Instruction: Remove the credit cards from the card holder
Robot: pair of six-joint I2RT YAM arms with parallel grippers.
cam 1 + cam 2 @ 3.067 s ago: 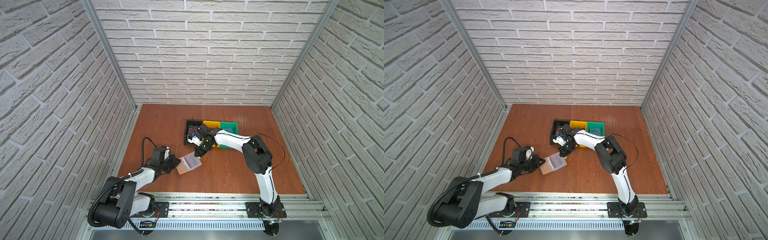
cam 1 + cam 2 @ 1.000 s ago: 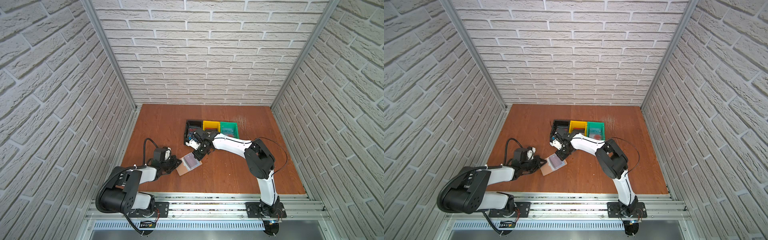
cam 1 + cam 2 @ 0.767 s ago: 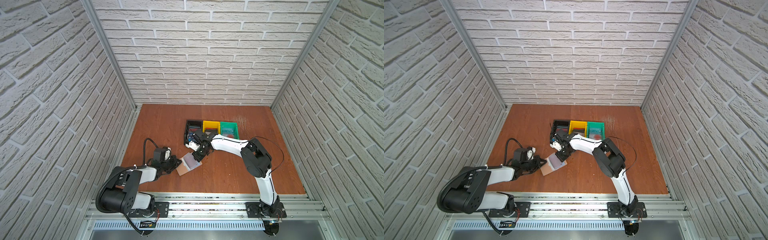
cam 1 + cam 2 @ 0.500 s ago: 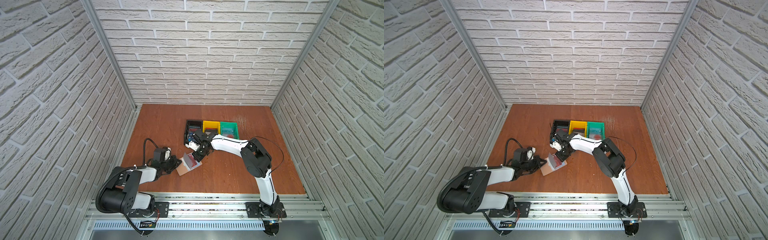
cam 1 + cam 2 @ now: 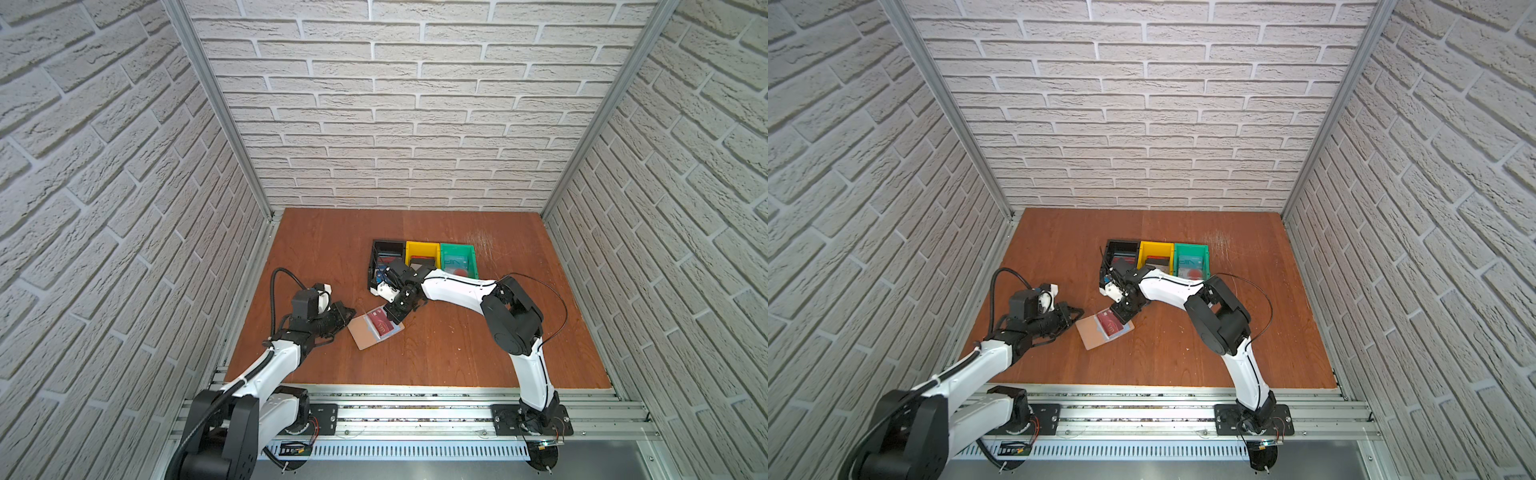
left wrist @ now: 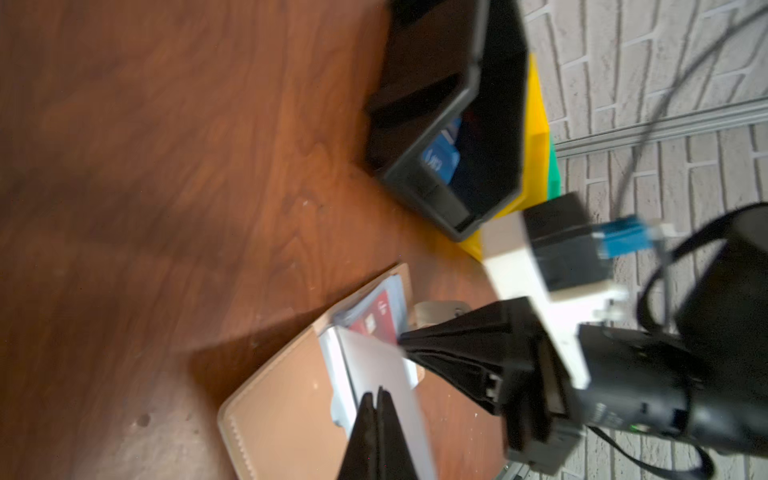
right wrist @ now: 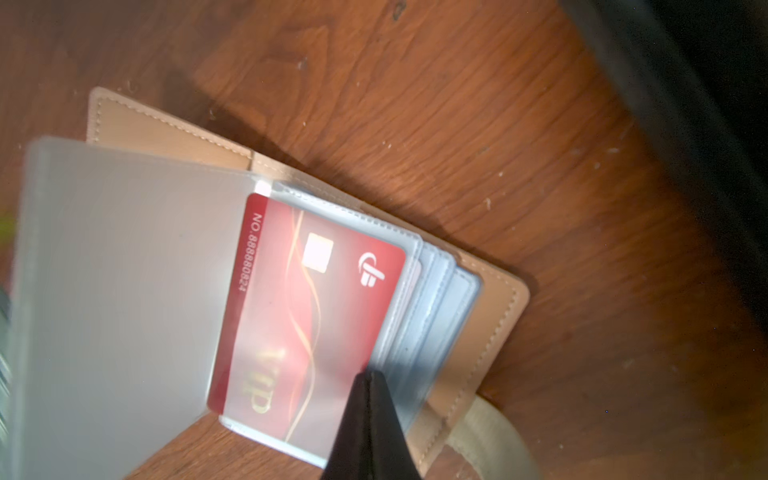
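Right claw (image 7: 370, 376) closed tight, tips on corner of red card (image 7: 316, 291) (inside clear sleeve, nothing gripped). Card holder (image 5: 363, 332) open on counter (image 5: 436, 357), directly beneath. Left claw (image 6: 376, 392) closed at raised sleeve page (image 7: 124, 270). Drag card slowly toward sleeve's open edge; pin holder.

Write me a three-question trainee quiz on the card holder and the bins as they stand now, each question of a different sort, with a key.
1. True or false: the card holder lies folded shut.
2. Pick one: what colour is the card facing up inside it? A blue, B red, C green.
3. Fill the gap: the blue card sits in the ___ bin.

Key: 1 false, it lies open; 2 B; 3 black.
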